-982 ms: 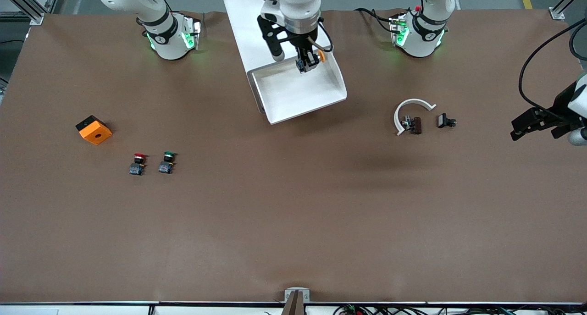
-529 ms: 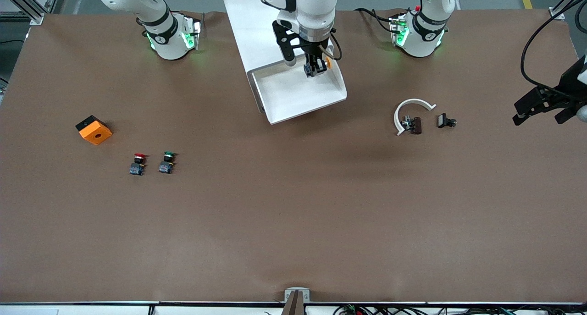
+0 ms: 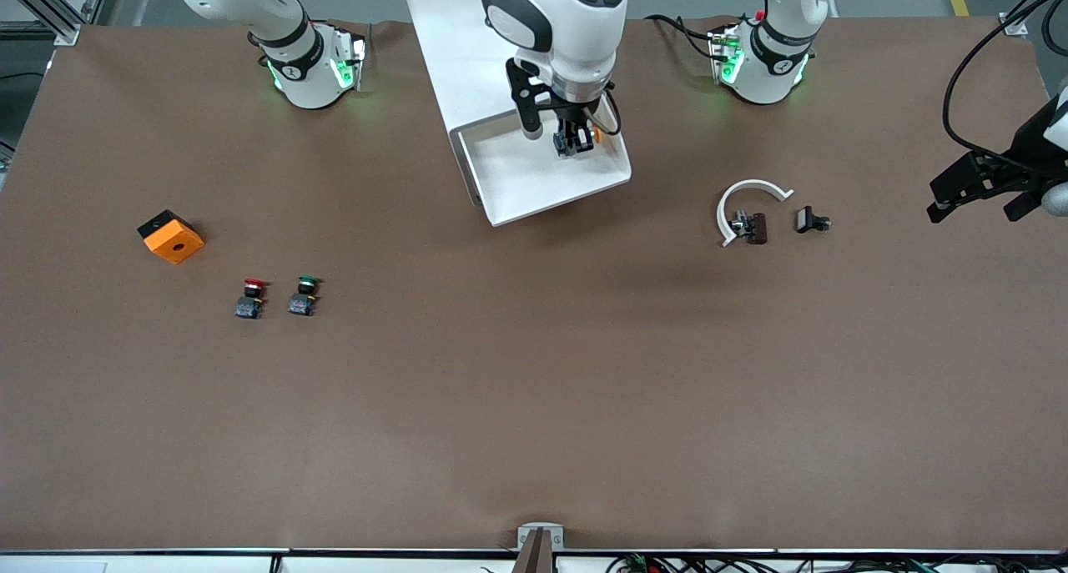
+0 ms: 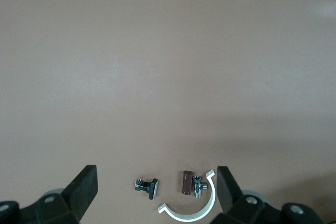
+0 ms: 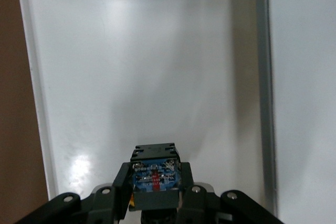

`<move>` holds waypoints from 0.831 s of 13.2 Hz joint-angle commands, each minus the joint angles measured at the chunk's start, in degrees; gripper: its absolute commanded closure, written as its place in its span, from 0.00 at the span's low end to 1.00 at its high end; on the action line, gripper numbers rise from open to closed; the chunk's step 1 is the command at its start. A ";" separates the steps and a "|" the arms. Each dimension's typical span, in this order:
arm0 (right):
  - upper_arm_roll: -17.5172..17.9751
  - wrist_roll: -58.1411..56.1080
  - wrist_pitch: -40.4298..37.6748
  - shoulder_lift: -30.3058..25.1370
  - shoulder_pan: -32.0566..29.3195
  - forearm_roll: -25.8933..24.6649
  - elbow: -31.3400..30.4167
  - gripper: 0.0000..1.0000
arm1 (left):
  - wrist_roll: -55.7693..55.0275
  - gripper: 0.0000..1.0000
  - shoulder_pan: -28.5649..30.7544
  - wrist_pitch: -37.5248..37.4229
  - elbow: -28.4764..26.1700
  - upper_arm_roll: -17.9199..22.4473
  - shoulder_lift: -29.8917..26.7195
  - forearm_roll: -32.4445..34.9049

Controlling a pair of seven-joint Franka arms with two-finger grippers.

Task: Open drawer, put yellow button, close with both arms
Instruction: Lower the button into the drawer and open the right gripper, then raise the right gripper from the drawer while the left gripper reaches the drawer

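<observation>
The drawer point(image 3: 534, 185) stands pulled out of the white cabinet point(image 3: 455, 47), its white floor point(image 5: 147, 66) bare. My right gripper point(image 3: 576, 142) hangs over the drawer's inner part, close to the wall toward the left arm's end. It is shut on the yellow button point(image 3: 596, 136). In the right wrist view the button's black-and-blue body point(image 5: 155, 173) is clamped between the jaws of the right gripper point(image 5: 156, 184), and its cap is hidden. My left gripper point(image 3: 976, 193) waits open in the air toward the left arm's end of the table, and the left gripper point(image 4: 156, 177) holds nothing.
A white curved piece point(image 3: 747, 196), a brown part point(image 3: 756, 228) and a black part point(image 3: 809, 220) lie toward the left arm's end. An orange block point(image 3: 171, 236), a red-capped button point(image 3: 251, 298) and a green-capped button point(image 3: 304, 296) lie toward the right arm's end.
My right gripper has carried the yellow button from the cabinet's edge out over the open drawer. The left gripper has swayed slightly and stays open.
</observation>
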 commanded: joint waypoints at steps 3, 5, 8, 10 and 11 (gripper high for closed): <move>-0.65 2.01 0.41 1.98 0.71 -0.16 1.88 1.00 | 0.41 0.00 -0.50 -0.07 -0.13 0.19 0.84 -0.81; -0.65 2.97 0.94 2.25 0.71 -0.16 1.80 1.00 | -0.64 0.00 -1.03 0.19 -0.30 -0.16 1.89 -0.89; -0.65 2.45 1.03 2.16 0.19 -0.07 1.80 0.03 | -6.95 0.00 -1.03 1.94 -2.93 -3.83 3.91 -0.55; -0.74 0.97 1.03 2.07 -0.25 -0.07 1.97 0.00 | -13.53 0.00 -1.03 4.05 -4.25 -8.14 5.23 0.33; -0.74 -0.87 0.68 1.90 -0.60 0.10 2.41 0.00 | -16.44 0.00 -1.03 4.58 -4.60 -10.60 5.76 0.42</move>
